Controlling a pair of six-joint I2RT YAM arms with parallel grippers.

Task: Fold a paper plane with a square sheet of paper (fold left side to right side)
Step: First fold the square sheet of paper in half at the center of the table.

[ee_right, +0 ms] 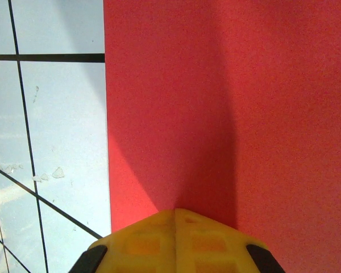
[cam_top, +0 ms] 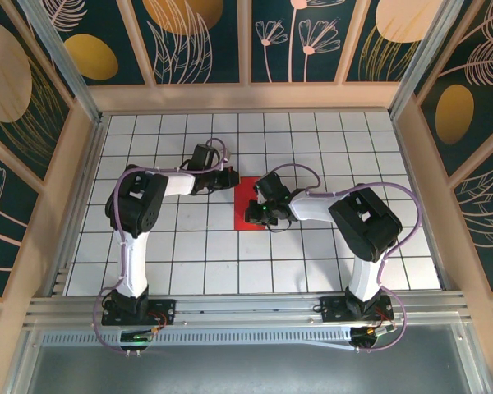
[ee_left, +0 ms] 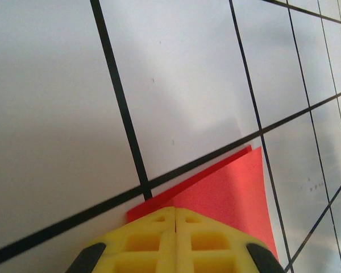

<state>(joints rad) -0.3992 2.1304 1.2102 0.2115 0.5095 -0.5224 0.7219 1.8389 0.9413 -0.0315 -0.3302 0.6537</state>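
Seen from my remote station: the left arm [cam_top: 135, 222] and the right arm [cam_top: 366, 226] rise from the near edge of the white gridded worktop [cam_top: 172, 254] and bend inward to meet over one small target. The right arm's yellow fingers [ee_right: 148, 242] are pressed fully together, holding nothing, their joined tip resting low on the face of the bright red sheet of thin paper [ee_right: 216, 114]. I read this as a blunt point used to pin the sheet flat so it cannot slide. The paper lies near the middle of the worktop, between the two wrists, its straight left edge running parallel to a black grid line [ee_right: 14, 57]. From overhead it looks taller than it is wide, so I judge the left-to-right fold to be already laid over. Just beyond, the left arm's yellow fingers [ee_left: 150, 242] are likewise closed on themselves and empty, poised at the paper's far left corner. A darker red strip peeks out there beneath the top layer, which suggests two layers not quite aligned. I take this arm to be placed for pressing or squaring that corner. Past both arms, the far rows of tiles run up to the patterned wall panels [cam_top: 205, 41].
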